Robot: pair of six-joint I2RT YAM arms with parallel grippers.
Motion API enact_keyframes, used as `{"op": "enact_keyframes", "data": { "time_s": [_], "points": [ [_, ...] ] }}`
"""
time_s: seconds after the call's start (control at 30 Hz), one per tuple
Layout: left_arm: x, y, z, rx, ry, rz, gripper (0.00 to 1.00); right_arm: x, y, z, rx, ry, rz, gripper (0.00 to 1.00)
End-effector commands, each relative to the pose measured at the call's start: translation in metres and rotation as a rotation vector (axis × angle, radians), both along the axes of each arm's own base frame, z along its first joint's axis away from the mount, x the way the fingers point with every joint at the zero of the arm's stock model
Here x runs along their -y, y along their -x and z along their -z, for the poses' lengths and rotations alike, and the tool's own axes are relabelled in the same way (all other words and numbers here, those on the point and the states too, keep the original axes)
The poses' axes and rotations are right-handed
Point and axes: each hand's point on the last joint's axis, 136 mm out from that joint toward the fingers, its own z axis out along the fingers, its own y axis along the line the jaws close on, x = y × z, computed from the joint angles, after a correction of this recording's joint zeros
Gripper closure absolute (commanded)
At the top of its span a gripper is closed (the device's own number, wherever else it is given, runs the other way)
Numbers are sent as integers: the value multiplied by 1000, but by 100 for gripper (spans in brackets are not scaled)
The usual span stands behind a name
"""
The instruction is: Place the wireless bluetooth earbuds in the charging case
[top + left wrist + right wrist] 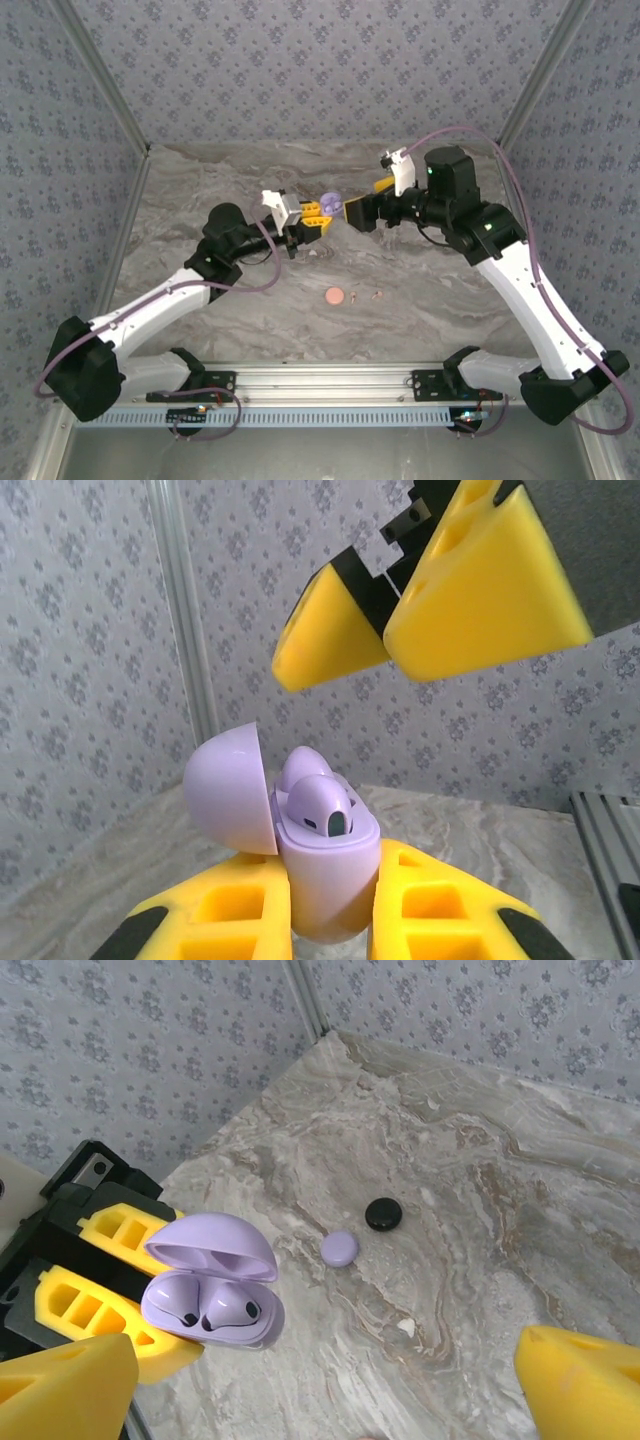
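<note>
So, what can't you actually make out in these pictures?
Top view: the specks beside the pink case are too small to identify.
Left wrist view: the base of the lilac charging case is covered at its sides by the left pincer; the front earbud partly hides the rear earbud.
Right wrist view: the right pincer is cropped at the bottom corners.

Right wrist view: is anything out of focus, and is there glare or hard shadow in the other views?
Right wrist: its own yellow fingers are soft at the bottom corners; the open lilac charging case is sharp. Left wrist: even light, mild sheen on the case lid, no glare. Top external: diffuse light, faint shadows.
</note>
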Motion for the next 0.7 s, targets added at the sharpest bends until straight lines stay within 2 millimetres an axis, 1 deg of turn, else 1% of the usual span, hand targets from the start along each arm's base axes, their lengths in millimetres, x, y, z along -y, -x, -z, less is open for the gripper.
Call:
{"op": "enact_keyframes", "data": {
  "time_s": [0.0, 0.13, 0.27, 0.33, 0.4, 0.6, 0.67],
  "points": [
    [1, 8, -44, 172, 57, 26, 100, -1, 4, -31, 48, -56, -20, 0],
    [4, 7, -46, 172, 53, 36, 100, 2, -1, -26, 40, -28, 8, 0],
    [4, 7, -45, 143, 55, 43, 100, 2, 0, -30, 46, -60, -4, 0],
    [5, 9, -44, 124, 55, 56, 100, -3, 4, -42, 46, -158, -66, 0],
    [5, 12, -44, 116, 58, 69, 100, -10, 8, -46, 29, -221, -125, 0],
    [8, 13, -43, 96, 65, 93, 100, -33, 12, -32, -64, -238, -244, 0],
    [9, 13, -42, 89, 64, 98, 100, -43, 16, -33, -71, -249, -291, 0]
  ]
}}
